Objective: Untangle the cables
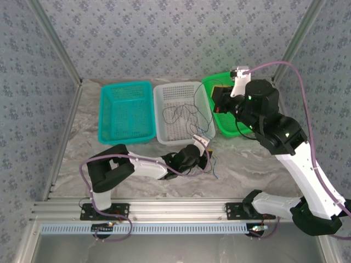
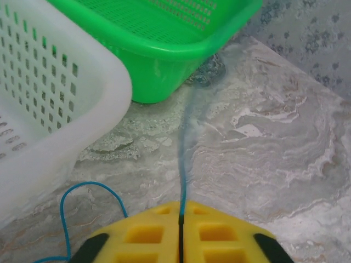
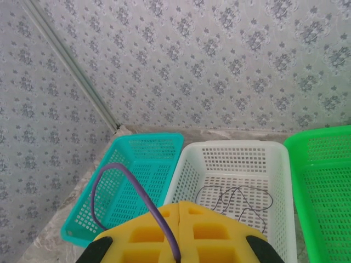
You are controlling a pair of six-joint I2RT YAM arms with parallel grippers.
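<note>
Hard to trace from above: thin dark cables curl in a loose tangle inside the white basket, the middle of three baskets lined up at 12 o'clock on the marbled table. Single strands there are too fine to separate. A few trail out toward 5 o'clock, over the basket's rim, to the left gripper raised just beside that corner.

The right arm covers much of the green basket at the row's 3 o'clock end. The teal basket sits at the 9 o'clock end.

At the left wrist, the yellow fingers are clenched on a blue cable. Its long axis runs straight from 6 to 12 o'clock across the table toward the green basket's base. There it blurs, and its far end cannot be made out. A second blue loop at 7 o'clock is cut off by the frame's lower edge.

At the right wrist, the right gripper is pressed closed on a purple cable that enters the seam between the pads. It arches up toward 10 o'clock, then drops at 8 o'clock, where its end is hidden behind the finger.
</note>
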